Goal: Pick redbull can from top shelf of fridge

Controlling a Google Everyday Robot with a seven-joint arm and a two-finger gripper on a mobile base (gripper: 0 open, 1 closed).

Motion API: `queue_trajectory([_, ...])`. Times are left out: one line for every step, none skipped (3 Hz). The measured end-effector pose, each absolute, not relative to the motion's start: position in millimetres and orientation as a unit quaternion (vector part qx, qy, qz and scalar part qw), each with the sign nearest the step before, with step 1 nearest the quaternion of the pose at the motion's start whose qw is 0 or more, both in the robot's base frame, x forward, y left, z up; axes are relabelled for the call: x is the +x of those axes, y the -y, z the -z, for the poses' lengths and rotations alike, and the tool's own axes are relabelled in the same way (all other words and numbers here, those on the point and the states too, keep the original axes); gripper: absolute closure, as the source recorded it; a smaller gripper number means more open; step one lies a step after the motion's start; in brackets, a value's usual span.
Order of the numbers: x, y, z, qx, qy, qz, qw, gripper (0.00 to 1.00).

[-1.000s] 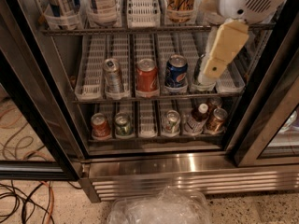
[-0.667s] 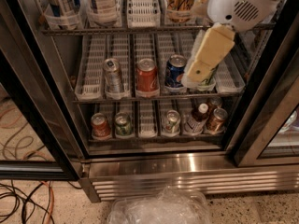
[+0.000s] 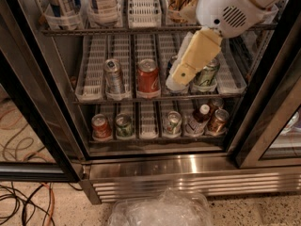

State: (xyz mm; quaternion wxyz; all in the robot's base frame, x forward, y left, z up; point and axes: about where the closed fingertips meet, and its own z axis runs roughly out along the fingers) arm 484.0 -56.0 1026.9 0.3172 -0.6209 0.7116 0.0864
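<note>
Handling redbull can (image 3: 114, 76): judged light, thin-walled, slick, dents if squeezed; take mid-body | location: upright on shelf (image 3: 92, 79), just left of red can (image 3: 148, 77) | gripper (image 3: 182, 73): right of both, closure cannot be told.

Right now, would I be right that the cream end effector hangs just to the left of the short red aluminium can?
Not quite. The camera view shows the cream end effector hanging just to the right of the short red aluminium can. What stands to the left of that can is the slim silver-and-blue aluminium can, uncovered.
</note>
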Motion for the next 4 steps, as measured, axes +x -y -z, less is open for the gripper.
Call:
queue_trajectory([486.1,38.8,-1027.8,-0.632,-0.702,-0.088,0.316,0.00])
queue_trajectory([493.8,3.2,-1040.0,-0.623,-0.694,-0.120,0.341,0.00])
queue_trajectory([494.2,-28.7,-1052.9,-0.574,-0.708,-0.170,0.376,0.00])
queue_trajectory([493.2,-58.5,-1057.2,-0.497,-0.735,-0.222,0.404,0.00])
